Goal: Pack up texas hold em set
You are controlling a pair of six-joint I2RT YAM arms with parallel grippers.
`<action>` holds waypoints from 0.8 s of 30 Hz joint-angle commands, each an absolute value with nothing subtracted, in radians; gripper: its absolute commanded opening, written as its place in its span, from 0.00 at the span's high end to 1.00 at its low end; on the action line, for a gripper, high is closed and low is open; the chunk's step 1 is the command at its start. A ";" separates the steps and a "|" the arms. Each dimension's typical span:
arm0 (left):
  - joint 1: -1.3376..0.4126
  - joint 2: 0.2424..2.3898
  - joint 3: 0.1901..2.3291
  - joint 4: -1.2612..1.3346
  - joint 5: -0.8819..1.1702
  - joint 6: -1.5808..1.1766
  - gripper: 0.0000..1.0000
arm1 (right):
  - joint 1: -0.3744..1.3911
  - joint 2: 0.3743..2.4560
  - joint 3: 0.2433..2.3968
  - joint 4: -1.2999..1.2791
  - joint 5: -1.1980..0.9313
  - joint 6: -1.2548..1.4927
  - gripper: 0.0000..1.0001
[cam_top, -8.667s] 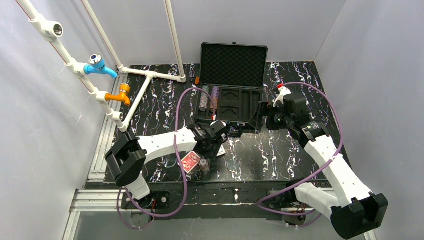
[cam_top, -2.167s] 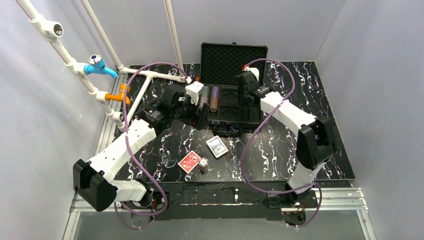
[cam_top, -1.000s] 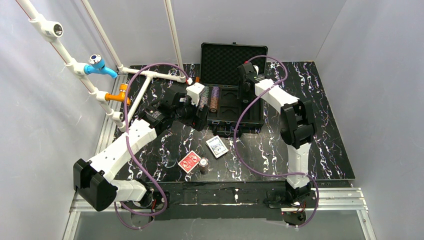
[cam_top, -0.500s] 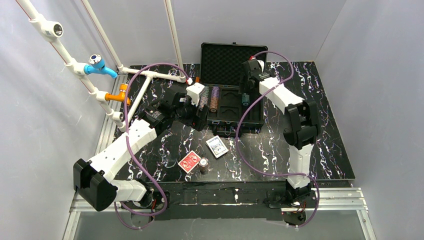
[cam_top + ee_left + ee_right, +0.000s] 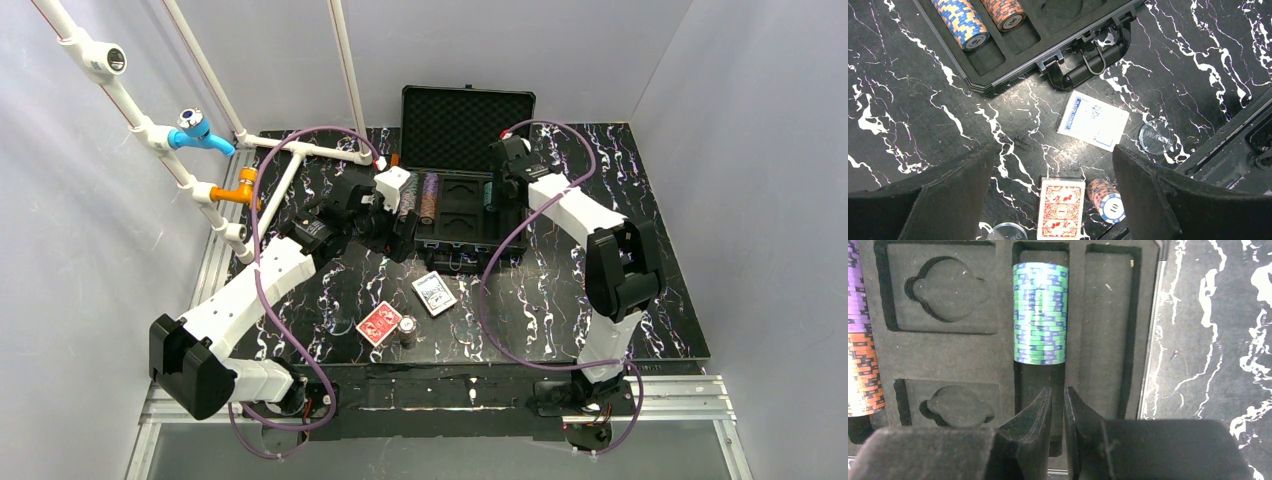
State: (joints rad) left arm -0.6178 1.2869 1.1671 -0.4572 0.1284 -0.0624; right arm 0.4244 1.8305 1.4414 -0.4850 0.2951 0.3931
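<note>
Right tool (image 5: pixel 1058 391) nearly closed, empty

even bright light, sharp, soft shadows

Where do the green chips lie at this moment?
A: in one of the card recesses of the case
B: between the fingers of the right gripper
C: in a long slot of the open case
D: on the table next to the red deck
C: the green chips lie in a long slot of the case, ahead of the right gripper, which holds nothing.
</note>
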 commanded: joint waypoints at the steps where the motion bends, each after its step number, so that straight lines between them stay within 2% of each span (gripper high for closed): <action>1: -0.622 1.278 1.175 -0.474 0.134 -0.051 0.14 | 0.431 1.846 1.447 -0.446 0.255 0.398 0.78; 15: -0.623 1.279 1.180 -0.476 0.138 -0.046 0.15 | 0.431 1.976 1.580 -0.444 0.275 0.396 0.80; 21: -0.623 1.282 1.180 -0.477 0.137 -0.042 0.15 | 0.429 2.073 1.701 -0.469 0.333 0.354 0.81; 22: -0.623 1.283 1.180 -0.477 0.138 -0.041 0.15 | 0.428 2.071 1.716 -0.481 0.334 0.351 0.81; 24: -0.621 1.284 1.181 -0.476 0.138 -0.042 0.15 | 0.429 2.027 1.717 -0.499 0.295 0.361 0.74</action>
